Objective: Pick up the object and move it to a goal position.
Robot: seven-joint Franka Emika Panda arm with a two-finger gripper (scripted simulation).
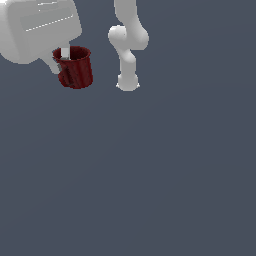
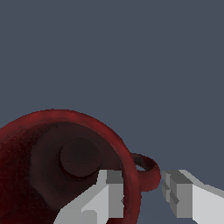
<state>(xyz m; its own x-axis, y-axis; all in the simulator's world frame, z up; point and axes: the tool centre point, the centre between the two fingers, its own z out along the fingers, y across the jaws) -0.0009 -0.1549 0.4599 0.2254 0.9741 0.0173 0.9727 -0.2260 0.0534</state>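
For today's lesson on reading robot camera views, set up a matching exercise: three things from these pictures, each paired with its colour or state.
Things:
1. mug
2. tool
3. handle

Descriptions:
A. white, one finger inside the rim and one outside
B. dark red, with a dark inside
C. a small loop lying between the two fingers

Pairs: 1-B, 2-A, 3-C

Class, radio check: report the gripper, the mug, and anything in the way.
Gripper closed, fingers straddling the rim by the handle, one inside. Mug upright, gripped and held in the air. Nothing else near it.
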